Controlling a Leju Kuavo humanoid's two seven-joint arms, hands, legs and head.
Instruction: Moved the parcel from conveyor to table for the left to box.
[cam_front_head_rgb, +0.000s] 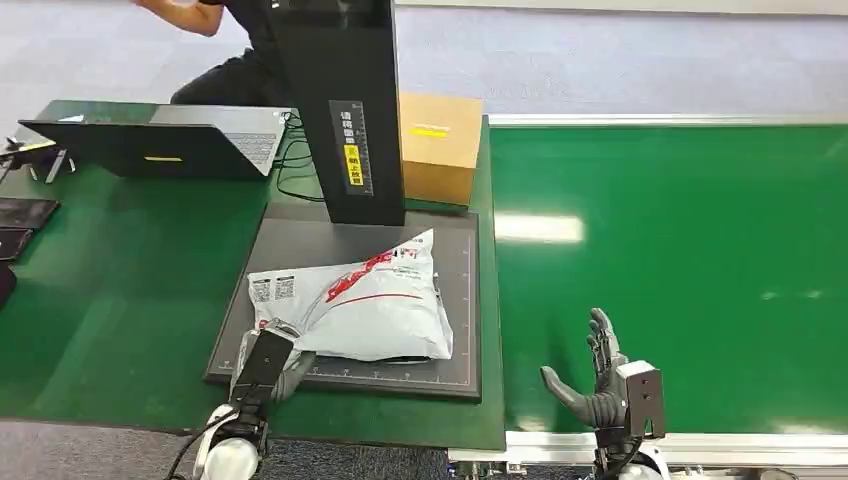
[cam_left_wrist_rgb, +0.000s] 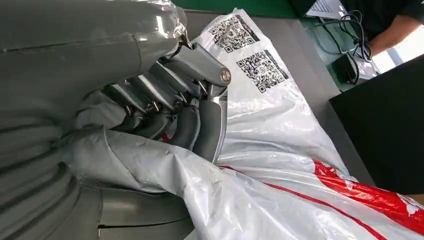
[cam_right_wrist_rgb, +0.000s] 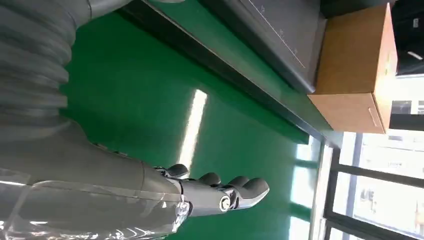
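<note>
- The right hand (cam_front_head_rgb: 600, 385) hovered over the green conveyor belt (cam_front_head_rgb: 690, 260), fingers (cam_right_wrist_rgb: 240, 189) spread wide and holding nothing.
- The left hand (cam_front_head_rgb: 268, 362) had its fingers (cam_left_wrist_rgb: 200, 125) closed on the near corner of the white plastic parcel with red print (cam_front_head_rgb: 370, 300).
- The parcel lay on the dark grey square mat (cam_front_head_rgb: 300, 240) on the green worktop (cam_front_head_rgb: 130, 270).
- The moving step seemed finished; I think the next move called for lifting it toward the brown cardboard box (cam_front_head_rgb: 438, 145) behind.

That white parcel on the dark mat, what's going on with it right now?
The left robot hand grips the near corner of the white parcel, which lies on the dark mat on the green table. The right robot hand hovers open above the green conveyor, holding nothing. A cardboard box stands behind the mat, beside a black stand.
</note>
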